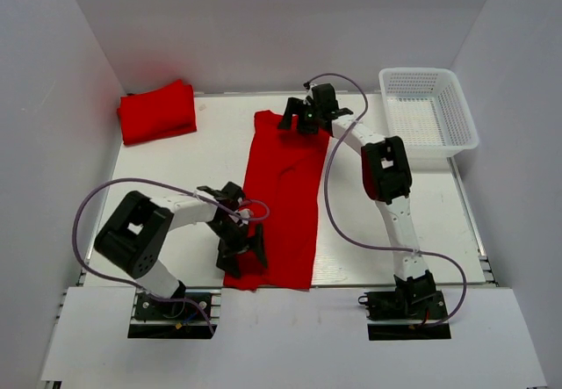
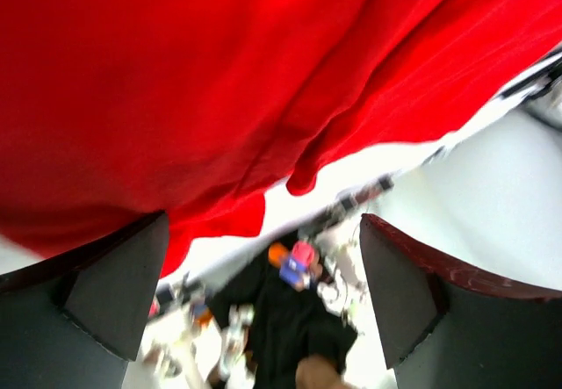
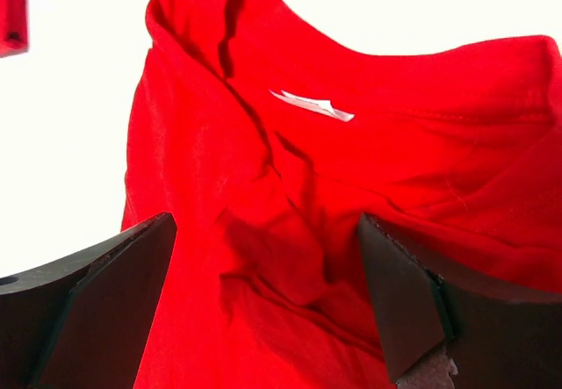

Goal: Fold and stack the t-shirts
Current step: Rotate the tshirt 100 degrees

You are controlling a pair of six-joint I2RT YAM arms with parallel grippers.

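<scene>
White table [image 1: 219, 152], white walls on three sides.

Left gripper [image 1: 242, 250]: nearest the bases, at the near-left corner of the spread t-shirt [image 1: 285, 196]. In the wrist view the fingers [image 2: 105, 292] are set wide with nothing between them. The hem hangs just ahead of the tips; I cannot tell if it touches them.

T-shirt: lies as a long narrow strip, already folded lengthwise by the look of it. Its long axis runs straight away from the left gripper toward the right gripper [image 1: 306, 118], so each arm has one end.

Right gripper: at the far end, over the collar. It is spread wide and grips nothing. The white neck label [image 3: 312, 105] sits just ahead, between the fingers.

Judgement: the next fold goes end to end along that axis. Either gripper must close on its own edge first.

Further out: the folded t-shirt [image 1: 158, 112] lies well off to the right gripper's left. The mesh basket [image 1: 430, 112] is on its other side.
</scene>
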